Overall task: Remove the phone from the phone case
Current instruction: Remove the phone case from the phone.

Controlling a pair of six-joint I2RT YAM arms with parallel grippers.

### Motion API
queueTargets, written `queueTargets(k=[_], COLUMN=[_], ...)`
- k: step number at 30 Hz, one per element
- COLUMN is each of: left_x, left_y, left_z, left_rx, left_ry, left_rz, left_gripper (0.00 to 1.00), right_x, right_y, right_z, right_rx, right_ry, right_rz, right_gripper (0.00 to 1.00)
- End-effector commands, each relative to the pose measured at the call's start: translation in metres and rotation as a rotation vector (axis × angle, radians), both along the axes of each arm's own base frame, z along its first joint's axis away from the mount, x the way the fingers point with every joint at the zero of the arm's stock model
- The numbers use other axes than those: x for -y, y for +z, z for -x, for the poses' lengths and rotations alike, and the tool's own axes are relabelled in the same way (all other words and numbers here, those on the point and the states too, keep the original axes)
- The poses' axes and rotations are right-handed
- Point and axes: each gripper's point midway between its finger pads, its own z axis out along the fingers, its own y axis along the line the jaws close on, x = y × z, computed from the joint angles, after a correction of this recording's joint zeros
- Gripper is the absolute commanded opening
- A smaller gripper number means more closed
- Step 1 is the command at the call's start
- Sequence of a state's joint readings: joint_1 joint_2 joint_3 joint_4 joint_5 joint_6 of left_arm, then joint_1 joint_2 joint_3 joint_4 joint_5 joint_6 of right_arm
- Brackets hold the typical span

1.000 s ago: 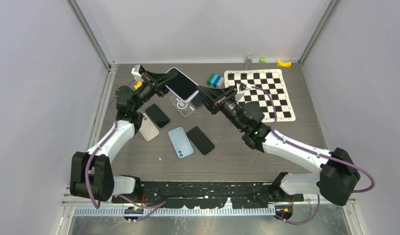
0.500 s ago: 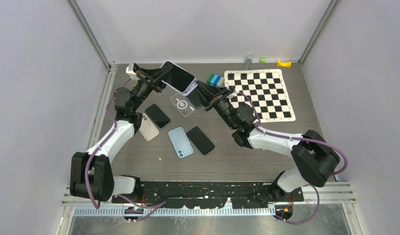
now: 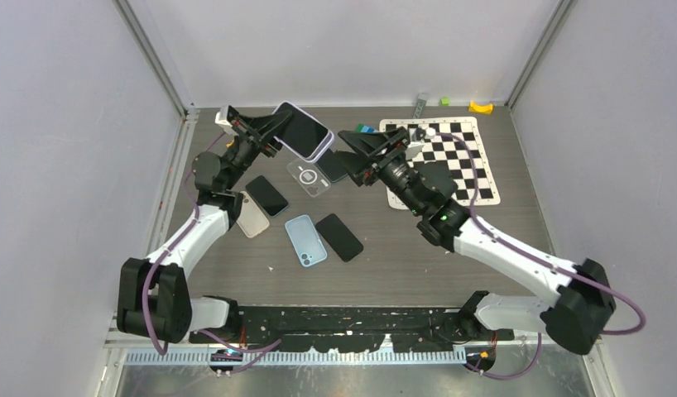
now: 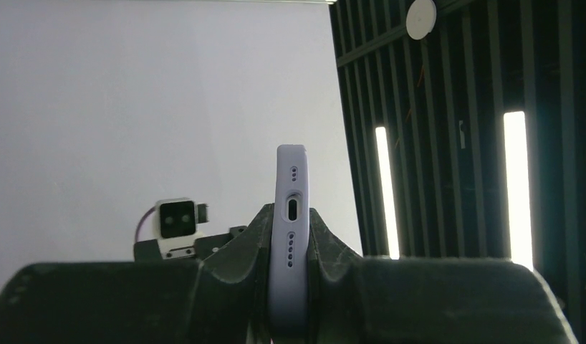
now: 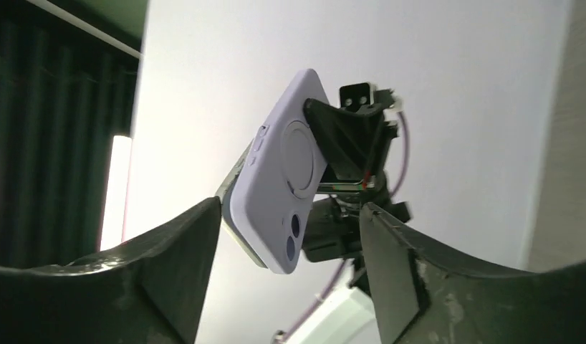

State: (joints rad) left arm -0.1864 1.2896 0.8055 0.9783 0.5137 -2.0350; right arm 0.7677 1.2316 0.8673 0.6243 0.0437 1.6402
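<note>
A lilac phone case (image 3: pixel 303 131) with the dark-screened phone in it is held tilted above the back of the table. My left gripper (image 3: pixel 271 132) is shut on its lower end; the left wrist view shows the case's port edge (image 4: pixel 291 229) squeezed between both fingers. My right gripper (image 3: pixel 349 152) stands open just right of the case's free end, touching nothing. In the right wrist view the case back (image 5: pixel 279 186) with its two lens holes hangs between my spread fingers (image 5: pixel 183 258), and the phone's edge (image 5: pixel 231 183) shows proud of the case at one corner.
On the table lie a clear case (image 3: pixel 309 178), three black phones (image 3: pixel 267 196) (image 3: pixel 339 237), a blue phone (image 3: pixel 306 241) and a beige phone (image 3: pixel 252 215). A checkerboard mat (image 3: pixel 451 157) lies at the back right, with coloured blocks (image 3: pixel 364 131) beside it.
My right gripper was shut by the case's far corner and has now opened and risen slightly. The left gripper has raised and tilted the cased phone.
</note>
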Motion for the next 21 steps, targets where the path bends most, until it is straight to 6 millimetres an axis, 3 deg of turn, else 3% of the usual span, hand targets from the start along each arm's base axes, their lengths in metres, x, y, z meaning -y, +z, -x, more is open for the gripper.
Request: queueTargets(k=[1, 4, 6, 9, 13, 21], left_x=[-0.007, -0.006, -0.006, -0.006, -0.006, -0.007], left_y=[0.030, 0.012, 0.004, -0.002, -0.004, -0.006], left_z=[0.031, 0.025, 0.022, 0.021, 0.022, 0.022], left_rx=[0.062, 0.007, -0.017, -0.037, -0.045, -0.063], left_ry=[-0.063, -0.066, -0.067, -0.073, -0.077, -0.082], left_rz=[0.116, 0.115, 0.116, 0.117, 0.119, 0.132], left_gripper=[0.00, 0.00, 0.00, 0.00, 0.00, 0.00], right_x=[0.032, 0.048, 0.046, 0.030, 0.007, -0.017], right_y=[0.023, 0.052, 0.065, 0.075, 0.072, 0.058], right_z=[0.009, 0.023, 0.034, 0.055, 0.063, 0.056], right_rx=[0.213, 0.343, 0.423, 0.530, 0.564, 0.510], right_ry=[-0.170, -0.213, -0.185, -0.058, 0.075, 0.166], right_rz=[0.346, 0.440, 0.469, 0.475, 0.456, 0.441], right_gripper=[0.80, 0.82, 0.78, 0.60, 0.45, 0.44])
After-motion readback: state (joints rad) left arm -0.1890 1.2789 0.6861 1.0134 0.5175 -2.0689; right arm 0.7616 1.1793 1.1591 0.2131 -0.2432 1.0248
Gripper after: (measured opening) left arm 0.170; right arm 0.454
